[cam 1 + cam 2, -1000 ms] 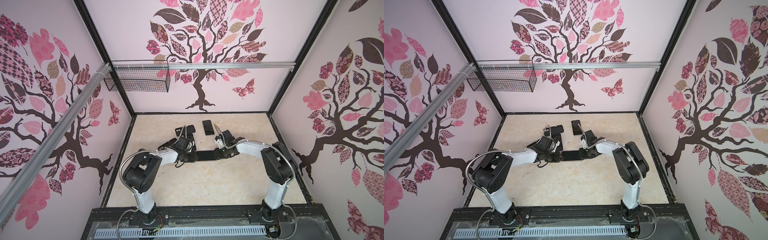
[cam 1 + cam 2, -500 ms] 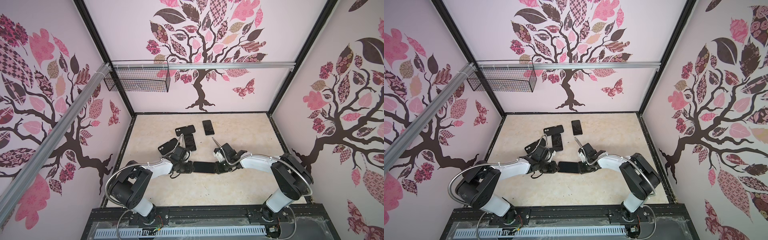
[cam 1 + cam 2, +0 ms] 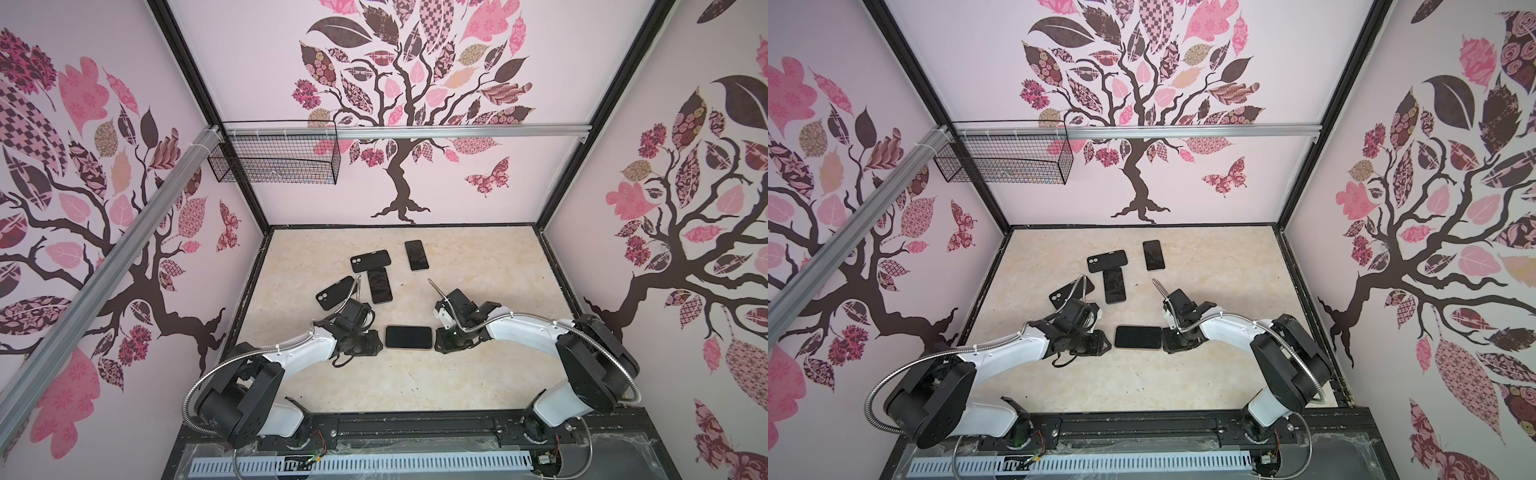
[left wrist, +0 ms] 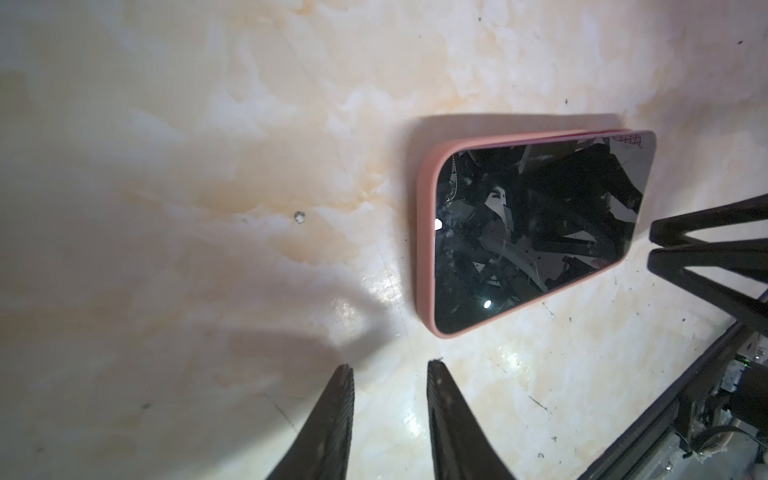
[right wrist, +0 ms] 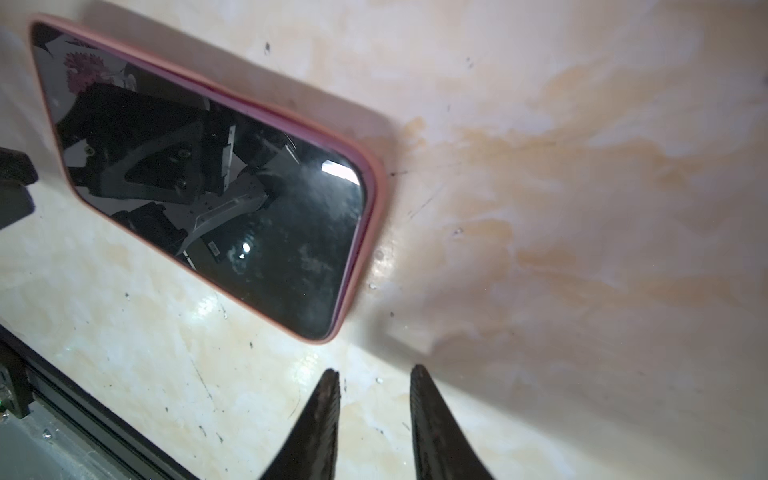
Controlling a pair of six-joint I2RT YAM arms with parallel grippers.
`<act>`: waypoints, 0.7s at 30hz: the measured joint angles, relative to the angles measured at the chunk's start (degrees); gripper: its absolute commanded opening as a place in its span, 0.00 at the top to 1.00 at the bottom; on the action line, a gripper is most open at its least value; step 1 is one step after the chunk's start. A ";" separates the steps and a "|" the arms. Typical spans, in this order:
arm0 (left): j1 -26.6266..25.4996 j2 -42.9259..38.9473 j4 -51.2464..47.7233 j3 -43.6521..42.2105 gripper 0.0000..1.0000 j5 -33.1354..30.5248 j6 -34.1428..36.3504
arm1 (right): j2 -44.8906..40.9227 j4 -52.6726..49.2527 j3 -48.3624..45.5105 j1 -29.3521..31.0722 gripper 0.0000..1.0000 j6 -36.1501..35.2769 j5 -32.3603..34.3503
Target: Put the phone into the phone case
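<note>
Phone (image 4: 540, 232) in case (image 4: 424, 232) (pink); face up

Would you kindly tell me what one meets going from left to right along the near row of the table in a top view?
left gripper → cased phone, lying flat → right gripper

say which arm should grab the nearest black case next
Left, probably: that case lies just behind the left gripper, whose jaws stand empty; the right gripper is farther, beyond the cased phone.
</note>
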 measured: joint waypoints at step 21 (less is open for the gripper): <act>1.73 11.56 1.11 9.42 0.74 0.13 2.60 | 7.37 2.21 6.21 -4.24 0.79 -1.27 -3.58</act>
